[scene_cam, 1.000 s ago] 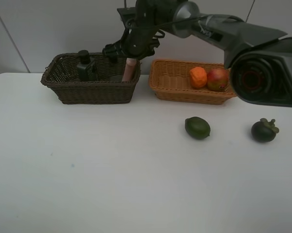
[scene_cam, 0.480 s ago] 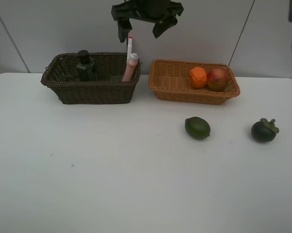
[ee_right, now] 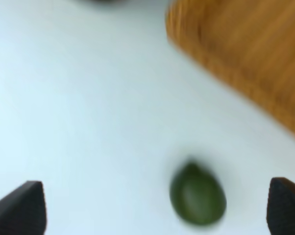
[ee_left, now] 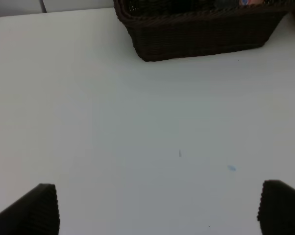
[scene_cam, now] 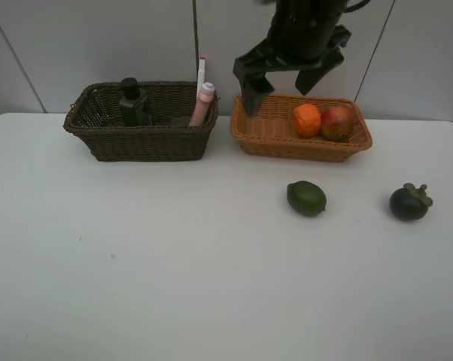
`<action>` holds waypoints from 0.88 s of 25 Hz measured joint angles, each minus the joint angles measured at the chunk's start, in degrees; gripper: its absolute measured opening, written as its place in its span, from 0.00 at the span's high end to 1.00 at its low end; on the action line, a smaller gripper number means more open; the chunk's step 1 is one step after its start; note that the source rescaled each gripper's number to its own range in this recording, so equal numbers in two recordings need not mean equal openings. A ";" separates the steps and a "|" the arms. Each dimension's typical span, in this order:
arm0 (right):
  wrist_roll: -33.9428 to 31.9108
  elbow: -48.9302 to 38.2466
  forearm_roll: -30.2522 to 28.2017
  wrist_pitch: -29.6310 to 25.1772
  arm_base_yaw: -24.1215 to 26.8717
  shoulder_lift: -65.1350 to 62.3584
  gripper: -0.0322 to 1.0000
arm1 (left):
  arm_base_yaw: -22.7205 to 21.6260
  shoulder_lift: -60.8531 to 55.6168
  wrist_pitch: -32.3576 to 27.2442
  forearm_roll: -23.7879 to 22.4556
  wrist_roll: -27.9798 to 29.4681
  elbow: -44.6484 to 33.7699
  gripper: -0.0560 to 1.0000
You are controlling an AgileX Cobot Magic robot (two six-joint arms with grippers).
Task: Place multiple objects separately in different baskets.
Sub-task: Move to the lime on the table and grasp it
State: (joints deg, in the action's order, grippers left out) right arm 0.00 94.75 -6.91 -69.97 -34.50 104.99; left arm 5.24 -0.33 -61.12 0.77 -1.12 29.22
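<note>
The dark brown basket (scene_cam: 136, 139) holds a dark green pump bottle (scene_cam: 132, 103), a pink bottle (scene_cam: 203, 105) and a white pink-capped marker (scene_cam: 201, 75) leaning at its right end. An orange (scene_cam: 307, 119) and a mango (scene_cam: 337, 122) lie in the tan basket (scene_cam: 275, 139). On the table sit a lime (scene_cam: 306, 198) and a mangosteen (scene_cam: 409, 201). My right gripper (scene_cam: 283, 84) hangs open and empty over the tan basket's left part; its blurred wrist view shows the lime (ee_right: 197, 195) and the basket (ee_right: 245, 58). My left gripper (ee_left: 157, 210) is open over bare table, short of the dark basket (ee_left: 201, 32).
The white table (scene_cam: 136, 263) stretches wide in front of both baskets. A pale panelled wall (scene_cam: 76, 45) rises close behind them. The right arm's dark body reaches in from the top of the exterior view.
My right gripper has swung from the dark basket's right end, up and then rightward, to above the tan basket. The marker now stands in the dark basket beside the pink bottle.
</note>
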 joint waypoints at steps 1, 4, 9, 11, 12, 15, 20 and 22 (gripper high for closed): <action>0.60 -3.70 -0.10 -0.08 0.32 -0.85 0.00 | 0.00 0.00 0.00 0.00 0.00 0.00 0.00; 2.55 -12.35 -0.32 1.97 2.50 -1.92 0.00 | 0.00 0.00 0.00 0.00 0.00 0.00 0.00; 5.67 -20.34 2.26 10.57 8.38 -2.15 0.00 | 0.00 0.00 0.00 0.00 0.00 0.00 0.00; 8.23 -21.80 4.44 13.77 10.63 -2.15 0.00 | 0.00 0.00 0.00 0.00 0.00 0.00 0.00; 9.61 -22.20 5.52 14.93 11.71 -2.15 0.00 | 0.00 0.00 0.00 0.00 0.00 0.00 0.00; 14.04 -22.36 10.03 17.33 14.26 -1.94 0.00 | 0.00 0.00 0.00 0.00 0.00 0.00 0.00; 18.52 -22.36 13.53 18.05 16.25 -0.25 0.00 | 0.00 0.00 0.00 0.00 0.00 0.00 0.00; 19.01 -22.44 14.23 18.18 16.25 0.88 0.00 | 0.00 0.00 0.00 0.00 0.00 0.00 0.00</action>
State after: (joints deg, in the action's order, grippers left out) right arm 19.01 72.31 7.33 -51.79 -18.25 105.87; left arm 5.24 -0.33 -61.12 0.77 -1.12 29.22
